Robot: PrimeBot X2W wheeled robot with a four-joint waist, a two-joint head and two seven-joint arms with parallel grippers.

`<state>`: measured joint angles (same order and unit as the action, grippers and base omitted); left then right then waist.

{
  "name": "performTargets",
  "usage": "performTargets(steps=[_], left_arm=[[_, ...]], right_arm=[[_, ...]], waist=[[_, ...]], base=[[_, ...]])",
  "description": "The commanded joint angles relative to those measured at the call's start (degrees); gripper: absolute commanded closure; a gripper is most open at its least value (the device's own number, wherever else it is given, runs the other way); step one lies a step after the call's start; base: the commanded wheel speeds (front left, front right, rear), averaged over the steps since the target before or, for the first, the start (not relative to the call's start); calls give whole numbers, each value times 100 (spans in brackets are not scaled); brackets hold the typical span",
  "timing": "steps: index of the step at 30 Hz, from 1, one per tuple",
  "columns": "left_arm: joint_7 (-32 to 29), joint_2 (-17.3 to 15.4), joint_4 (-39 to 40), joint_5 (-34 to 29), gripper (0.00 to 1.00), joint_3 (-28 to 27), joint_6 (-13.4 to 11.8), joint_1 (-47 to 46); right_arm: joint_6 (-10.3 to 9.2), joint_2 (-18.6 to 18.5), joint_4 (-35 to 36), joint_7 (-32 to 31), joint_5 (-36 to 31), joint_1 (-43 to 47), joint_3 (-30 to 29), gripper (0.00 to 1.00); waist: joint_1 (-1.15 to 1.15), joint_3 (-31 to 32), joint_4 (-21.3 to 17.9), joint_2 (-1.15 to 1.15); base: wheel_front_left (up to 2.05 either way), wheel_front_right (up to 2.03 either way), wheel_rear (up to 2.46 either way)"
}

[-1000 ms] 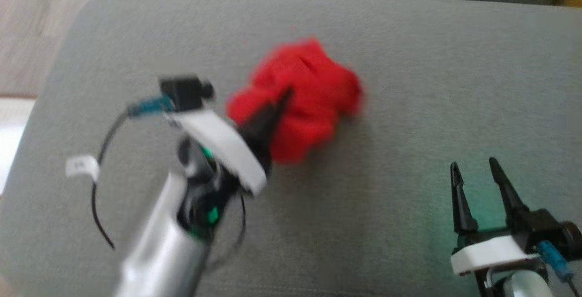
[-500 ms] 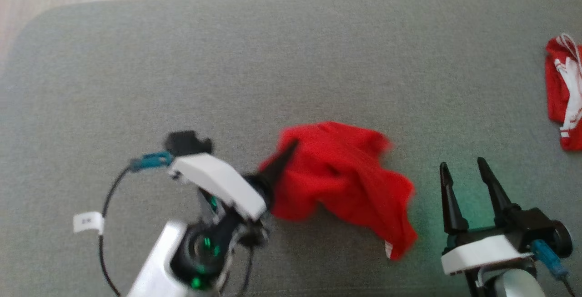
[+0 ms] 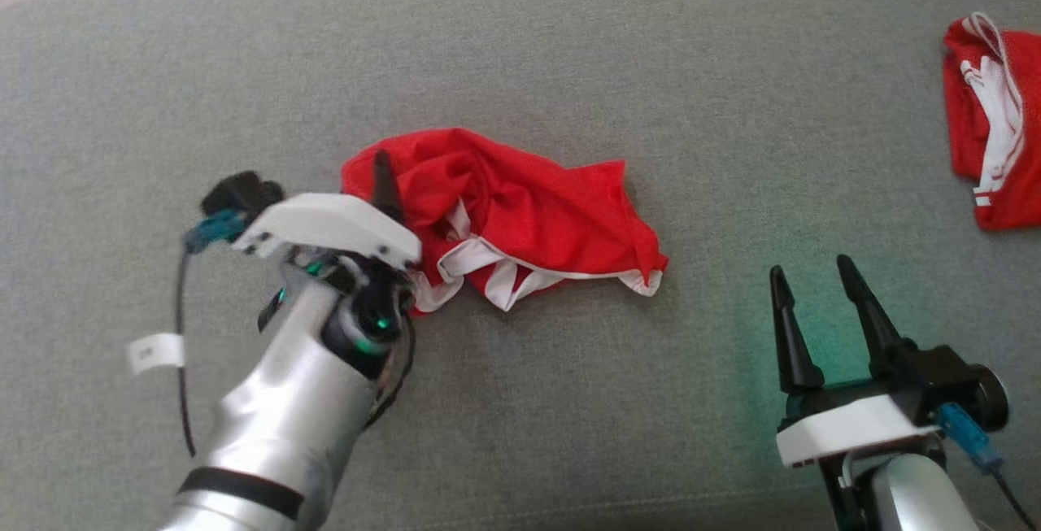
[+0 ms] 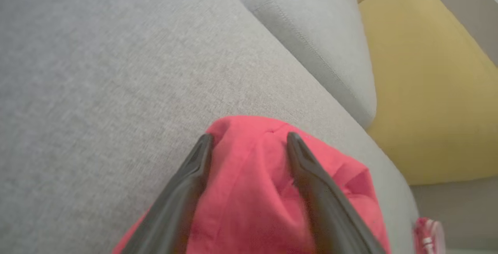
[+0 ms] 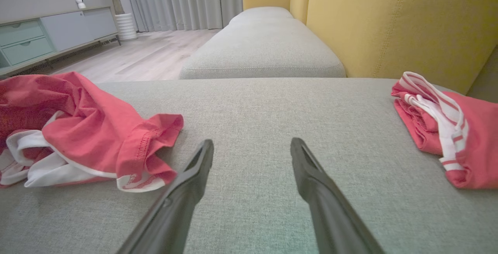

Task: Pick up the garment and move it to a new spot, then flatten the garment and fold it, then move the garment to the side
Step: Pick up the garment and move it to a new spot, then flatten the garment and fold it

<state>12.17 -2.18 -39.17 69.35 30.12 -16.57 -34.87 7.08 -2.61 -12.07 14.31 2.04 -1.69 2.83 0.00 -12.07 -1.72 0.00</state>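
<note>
Release at the left hand (image 4: pixel 249 139): its two dark fingers, pinched on the cloth a moment ago, now stand spread above the crumpled red garment with white trim (image 3: pixel 529 206). The garment no longer hangs but lies heaped on the grey fabric sofa cushion (image 3: pixel 569 51). The move looks done, and flattening comes next. The right hand (image 3: pixel 811 271) sits spread and empty, as before.

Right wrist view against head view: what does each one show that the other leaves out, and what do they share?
Right wrist view adds the yellow backrest, curtains and a sideboard. Head view adds the left gripper, open at the left edge of the crumpled red garment. Both show that garment, the second red garment at the right, the grey cushion and the open right gripper.
</note>
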Motion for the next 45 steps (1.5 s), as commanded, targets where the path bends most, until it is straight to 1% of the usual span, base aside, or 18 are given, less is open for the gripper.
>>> performTargets(steps=[1,4,6,7,10,12,15,19,21,25,27,31,35,45], left_arm=[[132,-84,39,-310,0,35,129,-307],[260,-120,-95,-978,0,319,323,-380],[277,-209,151,-1598,0,272,321,-364],[277,-209,151,-1598,0,272,321,-364],[280,-306,967,-2693,0,54,193,35],[281,-313,1540,-3247,0,-7,143,464],[282,-357,2297,-3887,0,-31,90,1152],[282,-503,3007,-4529,0,-56,-20,1952],[282,-560,3277,-4777,0,-99,-40,2310],[282,-659,3564,-5204,0,-272,-53,2970],[282,-719,3621,-5490,0,-390,39,3398],[283,-833,3615,-5891,0,-572,172,3817],[283,-848,3604,-6117,0,-803,287,4041],[283,-622,3454,-6343,0,-1135,571,4192]], right_arm=[[41,-27,146,68,42,-101,78,0],[41,-27,127,69,20,-8,8,0],[41,-27,120,69,4,53,-18,0],[41,-27,120,69,4,53,-18,0],[41,-27,121,69,-25,121,-27,0],[41,-27,141,69,-50,170,-30,0],[41,-27,178,69,-113,279,-19,0],[41,-27,286,69,-202,412,-64,0],[41,-27,340,69,-237,483,-91,0],[41,-27,434,69,-288,635,-146,0],[41,-27,468,69,-293,780,-191,0],[41,-27,493,69,-280,959,-251,0],[41,-27,513,69,-270,1036,-302,0],[41,-27,481,69,-93,1022,-313,0]], waist=[[0,21,38,0],[0,102,136,0],[0,173,203,0],[0,173,203,0],[0,301,275,0],[0,387,324,0],[0,542,399,0],[0,678,503,0],[0,747,552,0],[0,888,656,0],[0,1018,736,0],[0,1174,817,0],[0,1235,865,0],[0,1236,972,0]], base=[[0,0,0],[0,0,0],[0,0,0],[0,0,0],[0,0,0],[0,0,0],[0,0,0],[0,0,0],[0,0,0],[0,0,0],[0,0,0],[0,0,0],[0,0,0],[0,0,0]])
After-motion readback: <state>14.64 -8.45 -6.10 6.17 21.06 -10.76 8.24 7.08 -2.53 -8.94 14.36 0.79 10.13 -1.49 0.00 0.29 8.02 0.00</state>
